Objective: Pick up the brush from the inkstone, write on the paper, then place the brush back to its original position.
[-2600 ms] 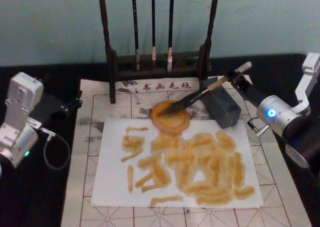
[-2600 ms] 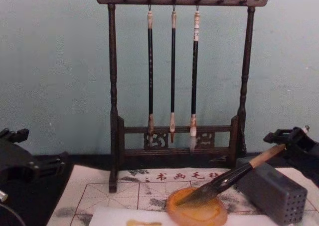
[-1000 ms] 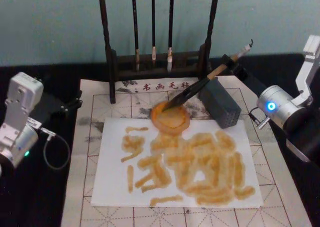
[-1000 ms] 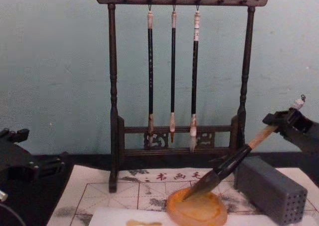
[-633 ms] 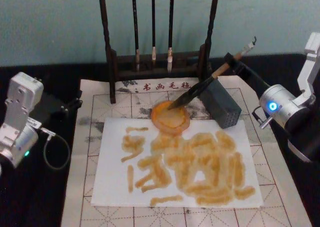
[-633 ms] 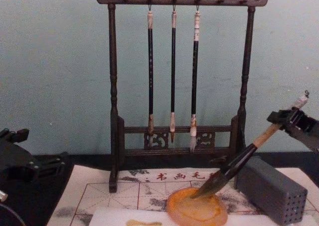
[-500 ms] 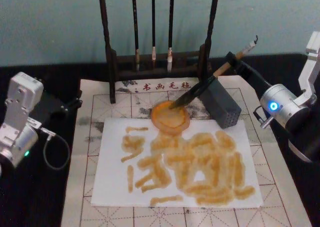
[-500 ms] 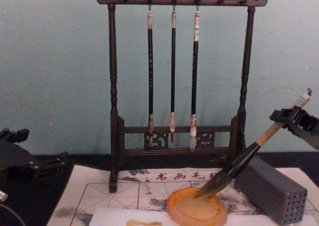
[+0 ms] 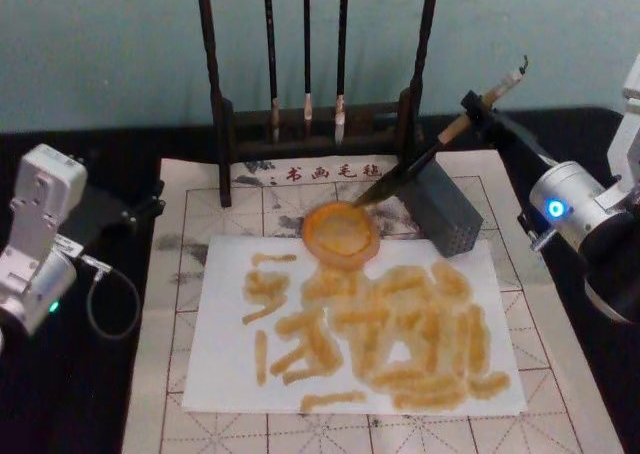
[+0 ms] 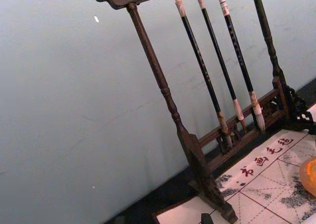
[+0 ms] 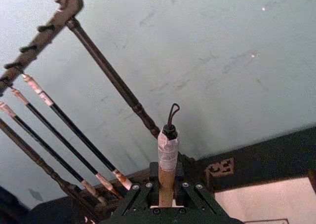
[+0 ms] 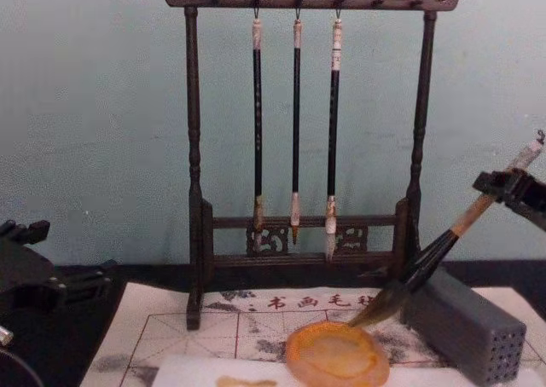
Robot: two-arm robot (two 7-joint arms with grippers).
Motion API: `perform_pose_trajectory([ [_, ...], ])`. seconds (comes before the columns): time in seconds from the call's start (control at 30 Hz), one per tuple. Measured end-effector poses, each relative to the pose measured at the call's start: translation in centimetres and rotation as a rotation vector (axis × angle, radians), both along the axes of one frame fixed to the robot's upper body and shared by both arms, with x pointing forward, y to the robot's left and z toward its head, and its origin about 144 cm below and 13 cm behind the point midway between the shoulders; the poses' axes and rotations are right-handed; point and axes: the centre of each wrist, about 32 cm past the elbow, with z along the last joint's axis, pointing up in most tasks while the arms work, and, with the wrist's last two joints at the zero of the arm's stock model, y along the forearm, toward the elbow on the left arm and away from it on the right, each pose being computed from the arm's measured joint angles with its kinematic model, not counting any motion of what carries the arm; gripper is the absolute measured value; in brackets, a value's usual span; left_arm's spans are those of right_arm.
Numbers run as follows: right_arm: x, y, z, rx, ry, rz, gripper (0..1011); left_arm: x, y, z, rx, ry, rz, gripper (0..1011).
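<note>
With its jaws clamped on the tan upper handle, the right gripper (image 9: 471, 108) holds the brush (image 9: 420, 162) just below its white cap. The brush slants down leftward, its dark tip at the far rim of the inkstone (image 9: 340, 234); we cannot confirm contact. The paper (image 9: 225, 366) carries many brown strokes. We judge writing largely done and the brush not yet laid back. The left gripper (image 9: 135, 212) is parked at far left.

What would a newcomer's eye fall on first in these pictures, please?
The white paper covered in yellowish-brown strokes lies mid-table. Behind it, the right gripper holds the brush tilted, tip at the far rim of the inkstone. Three thin brushes hang on the rack behind; the left gripper is parked left.
</note>
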Motion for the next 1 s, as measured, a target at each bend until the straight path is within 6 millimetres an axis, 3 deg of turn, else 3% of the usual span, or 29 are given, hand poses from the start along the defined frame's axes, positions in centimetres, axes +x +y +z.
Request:
perform_pose_trajectory([
  [0.57, -2.1, 0.2, 2.1, 0.025, -0.112, 0.133, 185, 0.0, 0.0, 0.0, 0.000, 0.000, 0.000, 1001],
  [1.0, -3.9, 0.9, 1.9, -0.053, -0.199, 0.348, 185, 0.0, 0.0, 0.0, 0.000, 0.000, 0.000, 1001],
])
